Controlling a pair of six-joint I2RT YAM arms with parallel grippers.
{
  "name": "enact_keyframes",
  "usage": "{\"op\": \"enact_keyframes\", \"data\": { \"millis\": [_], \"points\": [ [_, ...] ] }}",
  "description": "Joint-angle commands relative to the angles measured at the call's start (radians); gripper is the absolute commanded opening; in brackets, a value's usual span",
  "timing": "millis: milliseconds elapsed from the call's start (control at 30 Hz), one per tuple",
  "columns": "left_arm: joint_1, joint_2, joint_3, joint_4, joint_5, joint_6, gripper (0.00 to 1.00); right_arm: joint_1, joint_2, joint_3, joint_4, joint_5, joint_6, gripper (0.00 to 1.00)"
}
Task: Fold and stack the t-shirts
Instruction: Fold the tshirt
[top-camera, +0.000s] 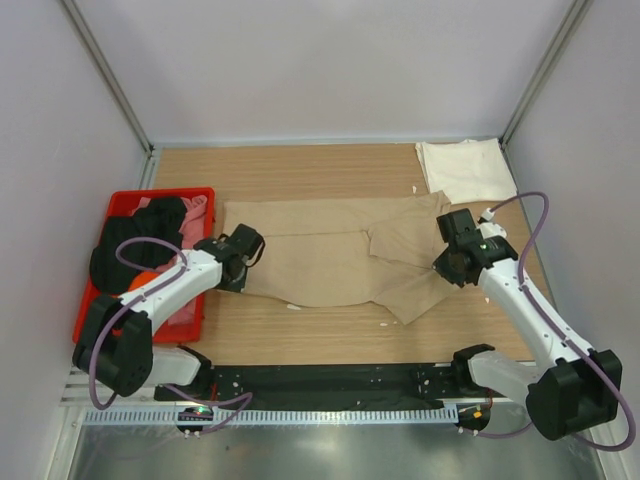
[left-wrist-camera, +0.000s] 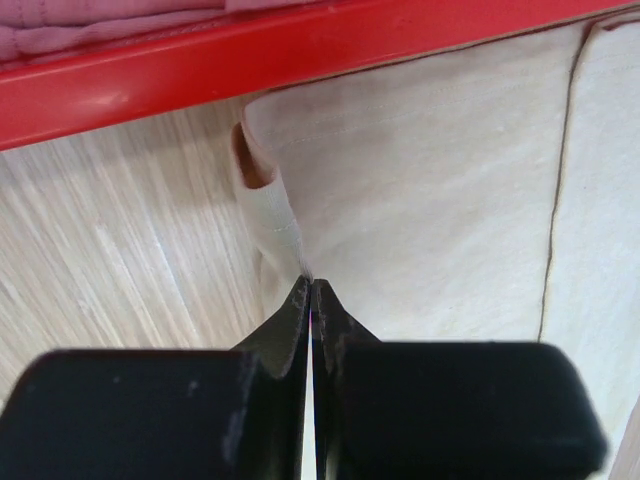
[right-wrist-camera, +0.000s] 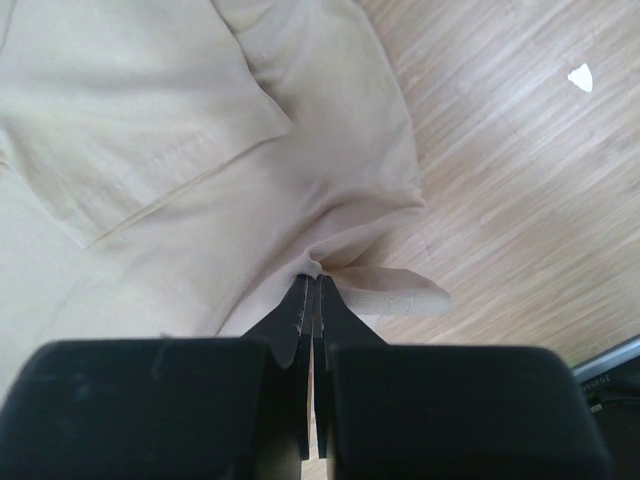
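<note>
A tan t-shirt (top-camera: 320, 255) lies spread across the middle of the wooden table. My left gripper (top-camera: 235, 268) is shut on its left edge beside the red bin; the pinched cloth edge shows in the left wrist view (left-wrist-camera: 275, 225), with my gripper (left-wrist-camera: 312, 285) closed on it. My right gripper (top-camera: 452, 262) is shut on the tan shirt's right edge; the right wrist view shows the cloth (right-wrist-camera: 200, 150) bunched at my gripper (right-wrist-camera: 318, 282). A folded cream-white t-shirt (top-camera: 465, 170) lies at the back right. Black (top-camera: 150, 235), pink (top-camera: 193, 215) and orange (top-camera: 140, 283) shirts sit in the bin.
The red plastic bin (top-camera: 92, 290) stands at the left edge, its rim close in the left wrist view (left-wrist-camera: 200, 65). Small white scraps lie on the table (top-camera: 386, 323). Walls enclose the table at back and sides.
</note>
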Motion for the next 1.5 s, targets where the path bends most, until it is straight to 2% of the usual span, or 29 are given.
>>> {"op": "enact_keyframes", "data": {
  "millis": [0, 300, 500, 1100, 1467],
  "points": [
    [-0.004, 0.037, 0.060, -0.071, -0.089, -0.001, 0.00, 0.005, 0.030, 0.068, 0.045, 0.076, -0.046, 0.01],
    [0.005, 0.123, 0.186, -0.178, -0.190, -0.041, 0.00, -0.032, 0.145, 0.157, 0.082, 0.112, -0.098, 0.01],
    [0.025, 0.147, 0.224, -0.134, -0.204, -0.026, 0.00, -0.052, 0.213, 0.206, 0.099, 0.115, -0.133, 0.01],
    [0.065, 0.399, 0.440, -0.211, -0.252, 0.020, 0.00, -0.093, 0.415, 0.410, 0.136, 0.144, -0.218, 0.01],
    [0.077, 0.525, 0.528, -0.229, -0.255, 0.065, 0.00, -0.101, 0.478, 0.415, 0.179, 0.115, -0.252, 0.01]
  ]
}}
